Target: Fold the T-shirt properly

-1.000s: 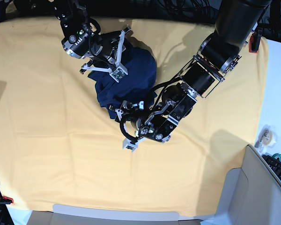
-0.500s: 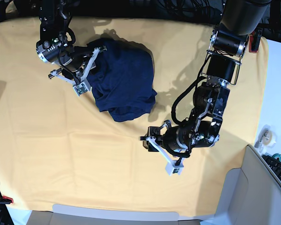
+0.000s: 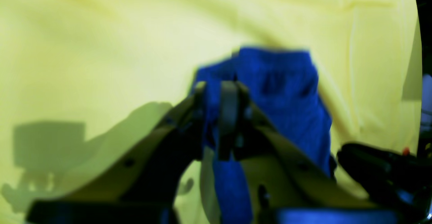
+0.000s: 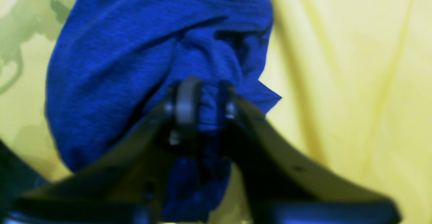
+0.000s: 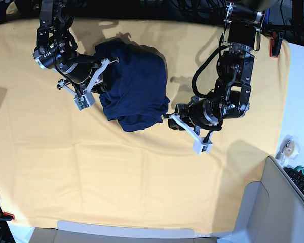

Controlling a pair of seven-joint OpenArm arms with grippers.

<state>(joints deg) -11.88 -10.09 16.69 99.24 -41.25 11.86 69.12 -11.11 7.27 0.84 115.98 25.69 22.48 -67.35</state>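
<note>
In the base view the T-shirt (image 5: 134, 86) lay bunched in a dark navy heap on the yellow-orange table cloth (image 5: 142, 182), toward the upper middle of the covered surface, with no flat panel or sleeve laid out that could be told apart. The right arm reached in from the upper left of that view, its forearm slanting down and toward the heap, and the right gripper (image 5: 93, 83) hovered at the shirt's left edge. The left arm came down from the top right, bent sharply at the elbow so that the forearm doubled back toward the middle, and the left gripper (image 5: 173, 119) hovered near the heap at its lower right corner. From the right wrist camera, the right gripper (image 4: 201, 99) had its jaws drawn close together with nothing pinched between them, the T-shirt (image 4: 135, 48) lying crumpled below the tips on the cloth. From the left wrist camera, though blurred, the left gripper (image 3: 219, 116) likewise had its jaws nearly together and empty above the T-shirt (image 3: 287, 92), with blue fabric showing both between the fingers and past them. Both grippers hovered near opposite edges of the same bundle.
</note>
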